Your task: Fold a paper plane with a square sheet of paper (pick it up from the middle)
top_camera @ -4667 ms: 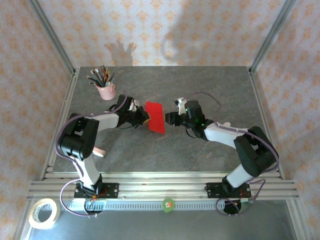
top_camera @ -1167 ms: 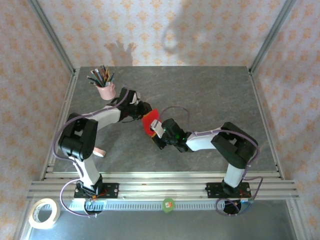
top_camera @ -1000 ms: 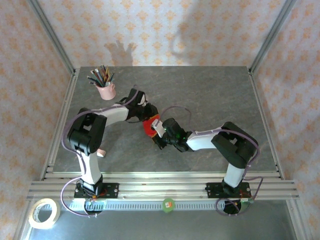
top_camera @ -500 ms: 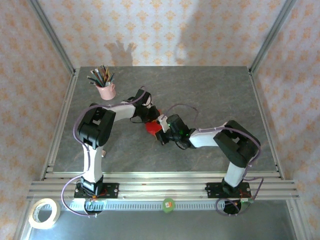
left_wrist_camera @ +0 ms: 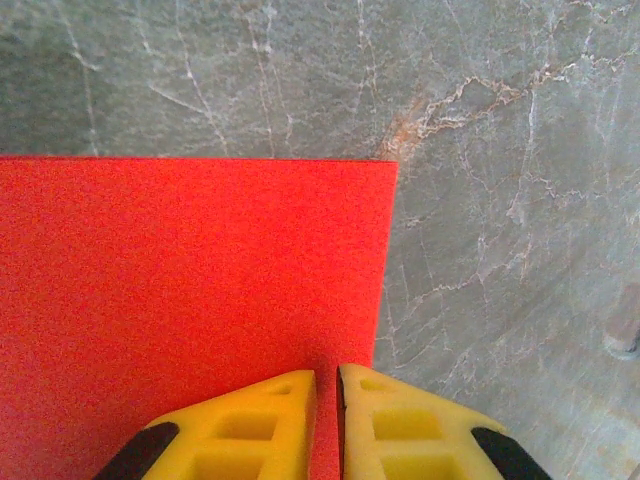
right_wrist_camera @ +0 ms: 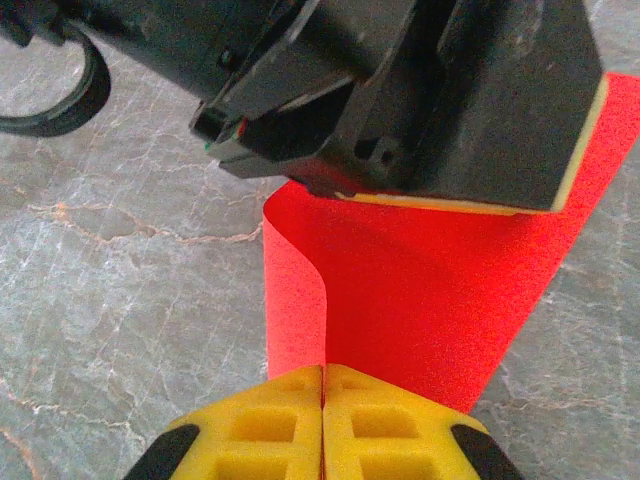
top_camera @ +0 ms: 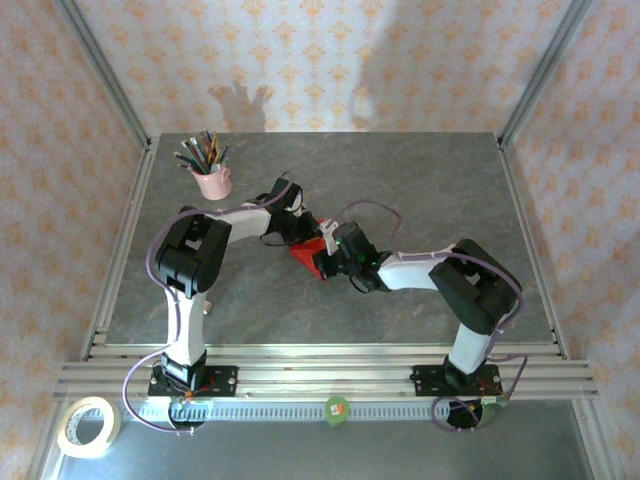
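Observation:
The red paper [top_camera: 304, 253] lies partly folded near the middle of the table, between the two grippers. My left gripper [top_camera: 303, 233] comes at it from the far left. Its yellow fingers [left_wrist_camera: 240, 430] stand almost together, with a thin slit between them. Their tips rest on the flat red paper [left_wrist_camera: 190, 280] close to its right edge. My right gripper [top_camera: 322, 262] is shut on the near edge of the paper [right_wrist_camera: 430, 300], where one side curls up and over. In the right wrist view the left gripper's black body [right_wrist_camera: 430, 100] covers the paper's far part, beyond my right gripper [right_wrist_camera: 323, 375].
A pink cup [top_camera: 211, 182] of pencils stands at the far left of the grey stone table [top_camera: 430, 180]. A roll of tape [top_camera: 87, 426] lies off the table at the near left. Metal frame posts and patterned walls close in the sides and back.
The right gripper has carried the paper's near edge toward the left gripper. The left gripper has slid right over the sheet, and less red now shows.

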